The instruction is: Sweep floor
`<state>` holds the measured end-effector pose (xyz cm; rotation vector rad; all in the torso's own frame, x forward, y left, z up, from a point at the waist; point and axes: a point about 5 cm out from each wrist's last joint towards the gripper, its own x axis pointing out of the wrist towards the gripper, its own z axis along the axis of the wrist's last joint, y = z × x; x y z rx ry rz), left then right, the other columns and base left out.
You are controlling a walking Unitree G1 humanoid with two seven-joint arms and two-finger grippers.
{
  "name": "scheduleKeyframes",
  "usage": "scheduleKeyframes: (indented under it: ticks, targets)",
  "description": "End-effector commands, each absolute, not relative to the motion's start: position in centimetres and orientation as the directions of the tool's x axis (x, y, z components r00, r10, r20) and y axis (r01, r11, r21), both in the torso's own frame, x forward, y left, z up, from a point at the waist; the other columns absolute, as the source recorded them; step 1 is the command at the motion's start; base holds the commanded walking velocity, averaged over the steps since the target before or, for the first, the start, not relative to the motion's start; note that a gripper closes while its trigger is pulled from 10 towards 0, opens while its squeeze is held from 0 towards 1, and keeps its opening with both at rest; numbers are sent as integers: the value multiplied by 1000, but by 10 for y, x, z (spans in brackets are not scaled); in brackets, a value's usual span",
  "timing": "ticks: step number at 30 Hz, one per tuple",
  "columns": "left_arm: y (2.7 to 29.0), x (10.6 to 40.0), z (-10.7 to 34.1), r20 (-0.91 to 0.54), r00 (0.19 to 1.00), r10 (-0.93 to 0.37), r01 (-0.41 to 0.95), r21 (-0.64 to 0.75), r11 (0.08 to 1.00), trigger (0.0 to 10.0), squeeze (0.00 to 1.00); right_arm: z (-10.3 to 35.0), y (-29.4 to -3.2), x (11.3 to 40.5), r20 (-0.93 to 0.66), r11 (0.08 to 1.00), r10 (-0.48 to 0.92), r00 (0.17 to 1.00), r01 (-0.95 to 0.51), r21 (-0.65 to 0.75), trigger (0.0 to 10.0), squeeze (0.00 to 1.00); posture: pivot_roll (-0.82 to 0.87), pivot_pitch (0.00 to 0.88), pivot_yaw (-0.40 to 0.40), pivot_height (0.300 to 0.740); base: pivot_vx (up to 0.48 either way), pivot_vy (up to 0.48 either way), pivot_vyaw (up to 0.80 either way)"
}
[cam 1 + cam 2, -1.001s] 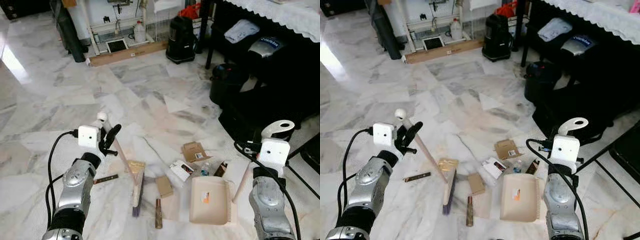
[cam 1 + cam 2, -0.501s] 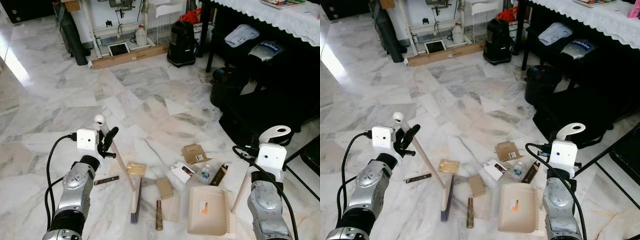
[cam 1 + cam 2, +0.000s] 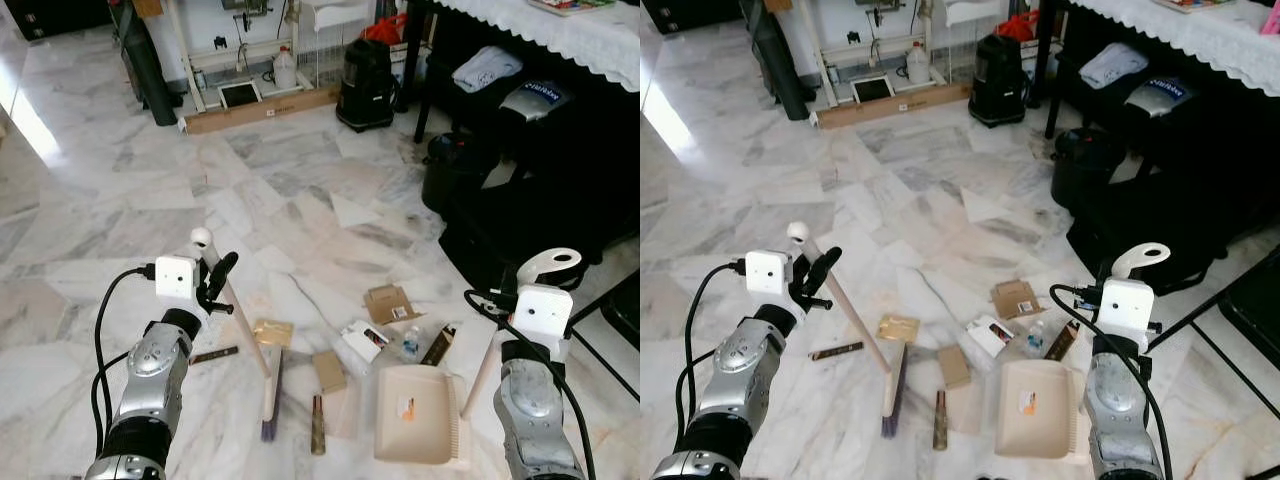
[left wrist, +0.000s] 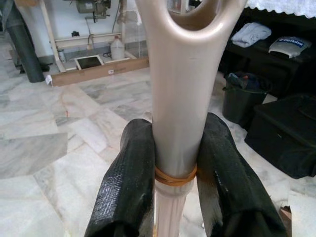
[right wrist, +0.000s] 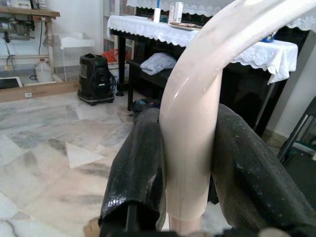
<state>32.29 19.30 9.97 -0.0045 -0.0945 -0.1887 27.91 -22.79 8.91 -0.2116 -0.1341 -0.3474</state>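
My left gripper (image 3: 214, 281) is shut on the beige broom handle (image 4: 175, 89), near its looped top end. The handle slants down to the broom head (image 3: 269, 397), which lies on the marble floor. Litter is spread beside it: a gold wrapper (image 3: 272, 332), a brown box (image 3: 328, 370), a tube (image 3: 317, 425), a white carton (image 3: 362, 338), a small bottle (image 3: 409, 345) and a cardboard piece (image 3: 388, 303). My right gripper (image 5: 190, 148) is shut on the curved handle (image 3: 548, 266) of the beige dustpan (image 3: 415, 428). The dustpan rests on the floor just below the litter.
A black bucket (image 3: 455, 170) and black bags (image 3: 520, 230) stand to the right under a table with a white lace cloth (image 3: 570, 25). A black vacuum (image 3: 365, 80) and a wooden plank (image 3: 260, 108) are at the back. A dark stick (image 3: 213, 354) lies by my left arm.
The dustpan has slid slightly back toward me and turned a little. The broom has barely moved. The whole view has shifted a bit.
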Motion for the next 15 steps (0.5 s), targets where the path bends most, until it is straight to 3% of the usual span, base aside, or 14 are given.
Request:
scheduleKeyframes:
  ticks: [1, 15]
  targets:
    - [193, 326, 108, 131, 974, -185, 182, 35, 983, 10000, 0, 95, -228, 281, 197, 919, -318, 927, 353, -175, 10000, 0, -64, 49, 22, 740, 0, 0, 0]
    - [194, 326, 107, 125, 976, -179, 175, 38, 984, 10000, 0, 94, -228, 281, 195, 921, -314, 929, 348, -175, 10000, 0, -61, 49, 21, 740, 0, 0, 0]
